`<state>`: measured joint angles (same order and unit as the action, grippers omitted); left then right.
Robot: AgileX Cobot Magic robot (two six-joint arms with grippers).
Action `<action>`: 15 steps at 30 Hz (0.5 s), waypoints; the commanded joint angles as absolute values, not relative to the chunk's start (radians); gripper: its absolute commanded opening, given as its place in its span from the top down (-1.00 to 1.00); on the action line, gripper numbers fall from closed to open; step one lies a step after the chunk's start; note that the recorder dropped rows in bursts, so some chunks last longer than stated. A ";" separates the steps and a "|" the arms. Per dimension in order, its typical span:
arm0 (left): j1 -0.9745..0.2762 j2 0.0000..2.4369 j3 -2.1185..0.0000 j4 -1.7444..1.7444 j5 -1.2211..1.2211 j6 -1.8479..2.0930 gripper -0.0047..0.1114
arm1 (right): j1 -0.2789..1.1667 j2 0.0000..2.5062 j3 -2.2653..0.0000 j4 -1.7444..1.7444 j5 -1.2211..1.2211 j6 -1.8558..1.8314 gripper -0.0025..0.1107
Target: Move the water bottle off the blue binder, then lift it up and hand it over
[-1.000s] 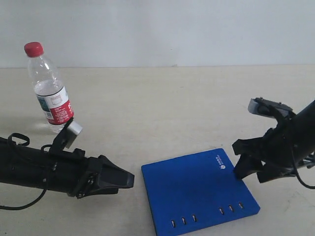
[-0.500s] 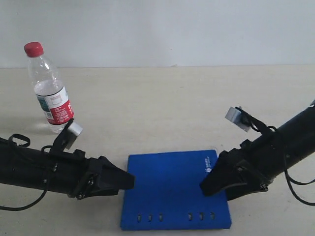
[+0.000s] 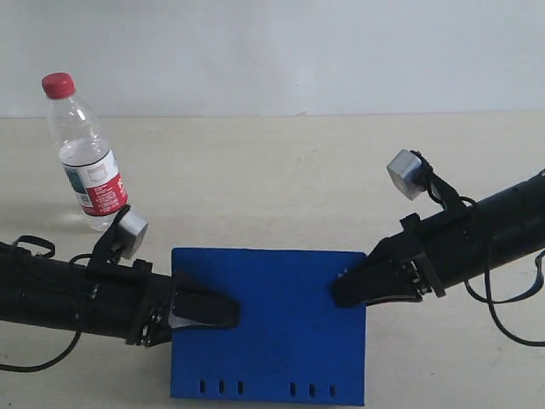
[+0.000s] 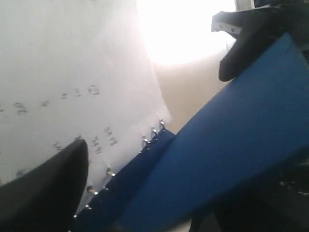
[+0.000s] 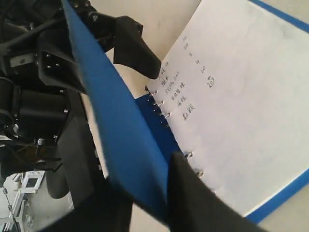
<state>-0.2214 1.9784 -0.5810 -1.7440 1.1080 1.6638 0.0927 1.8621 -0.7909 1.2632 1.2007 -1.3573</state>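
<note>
The water bottle (image 3: 85, 162) stands upright on the table at the far left, off the blue binder (image 3: 272, 341) and untouched. The binder is held up off the table, slotted edge toward the front. My right gripper (image 3: 341, 290) is shut on its right edge; in the right wrist view the right gripper (image 5: 149, 203) pinches the blue cover (image 5: 111, 111), swung away from white handwritten pages (image 5: 241, 96). My left gripper (image 3: 226, 311) is at the binder's left edge. In the left wrist view the left gripper (image 4: 154, 212) has its fingers wide apart, the cover (image 4: 231, 135) running between them.
The beige table (image 3: 255, 170) runs back to a pale wall. Both black arms lie low across the front, with the bottle just behind the left arm (image 3: 68, 294). The binder's ring clips (image 4: 154, 133) show along its spine.
My right gripper has carried the binder leftward and raised it, so its left edge now sits between my left gripper's fingers. The bottle and left arm have stayed put.
</note>
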 commanded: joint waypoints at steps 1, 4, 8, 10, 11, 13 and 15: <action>-0.230 1.981 -0.583 -1.744 1.212 1.732 -0.13 | 0.094 1.864 -0.791 1.275 1.221 -1.371 0.96; -0.230 1.981 -0.583 -1.744 1.172 1.726 -0.13 | 0.091 1.864 -0.791 1.275 1.176 -1.352 0.96; -0.228 1.981 -0.583 -1.744 1.079 1.714 -0.13 | 0.091 1.864 -0.791 1.300 0.968 -1.257 0.96; -0.228 1.981 -0.583 -1.744 1.016 1.700 -0.13 | 0.091 1.864 -0.791 1.327 0.834 -1.200 0.96; -0.226 1.981 -0.583 -1.744 0.996 1.692 -0.13 | 0.091 1.862 -0.791 1.332 0.765 -1.156 0.96; -0.220 1.981 -0.583 -1.744 0.983 1.666 -0.13 | 0.091 1.858 -0.791 1.333 0.637 -1.047 0.96; -0.218 1.981 -0.583 -1.744 0.994 1.631 -0.13 | 0.091 1.848 -0.791 1.333 0.547 -1.007 0.96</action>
